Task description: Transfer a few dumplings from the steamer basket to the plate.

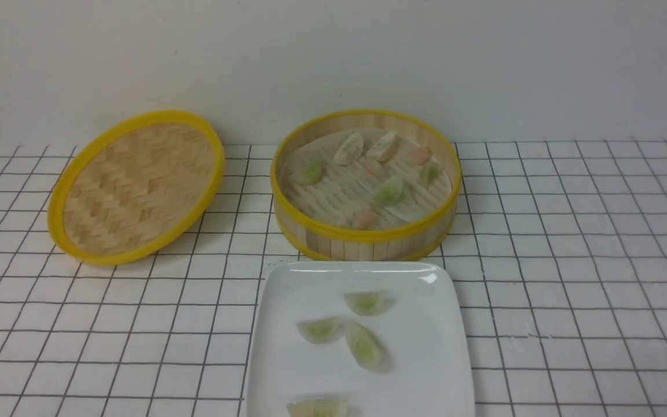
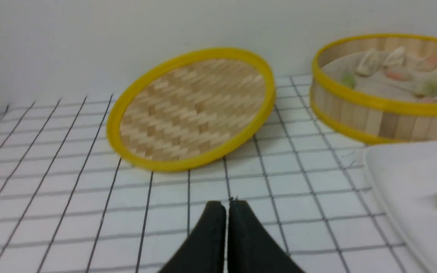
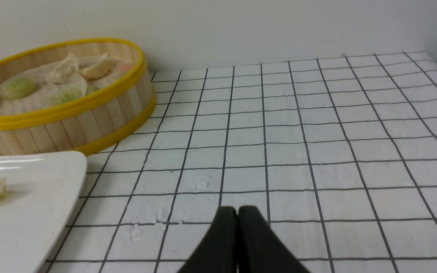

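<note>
plate [image 1: 438, 347] nearest: four green dumplings [image 1: 364, 345]. steamer basket [image 1: 368, 238] behind: three green, five pale or pinkish. left fingers [image 2: 225, 212], right fingers [image 3: 237, 214] closed, empty.

The bench [image 1: 571, 278] is white with black lines in squares. On it sit the lid [image 1: 136, 186] far left, the steamer basket [image 1: 366, 238] far middle, and the plate [image 1: 426, 347] near.

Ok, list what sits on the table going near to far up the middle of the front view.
Plate carrying green dumplings → steamer basket with the rest of the dumplings inside → the wall.
</note>
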